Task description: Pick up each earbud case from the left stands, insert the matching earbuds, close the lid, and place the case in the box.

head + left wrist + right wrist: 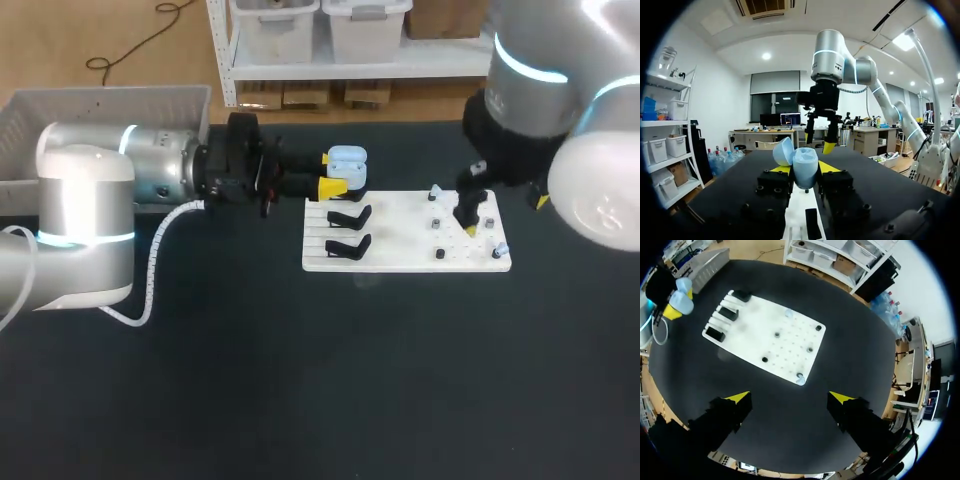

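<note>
A light blue earbud case [347, 162] with its lid tipped open is held above the far left corner of the white board [400, 262]; my left gripper [334, 172] is shut on it. The left wrist view shows the case [805, 169] between both yellow tips, its lid [783, 151] leaning to one side. Two black stands [349, 216] on the board's left side are bare. My right gripper [469, 218] hangs open over the board's right part. From its wrist, its gripper [790, 398] is high above the board [742, 342], where a pale blue earbud [800, 380] sits at the near edge.
A grey box [100, 105] stands at the table's far left, behind my left arm. Several small dark pegs [440, 254] stick up from the board's right half. Dark table surface spreads wide in front of the board.
</note>
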Controlling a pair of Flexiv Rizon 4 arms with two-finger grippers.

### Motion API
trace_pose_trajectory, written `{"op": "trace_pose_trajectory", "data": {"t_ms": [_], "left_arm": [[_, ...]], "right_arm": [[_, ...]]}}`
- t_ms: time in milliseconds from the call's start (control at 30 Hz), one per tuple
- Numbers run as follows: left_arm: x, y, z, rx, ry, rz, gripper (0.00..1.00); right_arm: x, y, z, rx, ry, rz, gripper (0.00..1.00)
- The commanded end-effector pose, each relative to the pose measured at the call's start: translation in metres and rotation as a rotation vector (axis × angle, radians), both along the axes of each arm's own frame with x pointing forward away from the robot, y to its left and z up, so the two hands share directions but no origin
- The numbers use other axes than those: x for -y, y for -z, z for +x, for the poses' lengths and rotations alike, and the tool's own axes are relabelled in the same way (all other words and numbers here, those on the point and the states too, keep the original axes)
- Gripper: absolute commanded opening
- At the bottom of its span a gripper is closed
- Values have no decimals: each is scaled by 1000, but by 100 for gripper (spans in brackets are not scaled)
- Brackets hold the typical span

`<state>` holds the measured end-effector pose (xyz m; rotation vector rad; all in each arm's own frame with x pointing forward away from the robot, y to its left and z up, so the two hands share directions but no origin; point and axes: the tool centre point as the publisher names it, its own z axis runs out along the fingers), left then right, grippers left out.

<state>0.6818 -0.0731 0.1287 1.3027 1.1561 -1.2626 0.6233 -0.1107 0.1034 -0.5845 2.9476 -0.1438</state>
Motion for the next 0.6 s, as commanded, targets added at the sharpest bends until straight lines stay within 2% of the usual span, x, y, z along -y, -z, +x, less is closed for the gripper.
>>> {"op": "trace_pose_trajectory", "data": {"t_ms": [33,333,500,600], "left_arm": [[0,0,1,0,2,0,0],[0,0,1,0,2,0,0],[0,0,1,0,2,0,0],[0,0,1,0,2,0,0]], "right_arm": [[10,16,-9,22,-27,8,100],[16,39,-11,-6,-82,22,100],[21,51,-4,-23,-111,-10,98],[25,57,2,-16,-127,-38,85]]}}
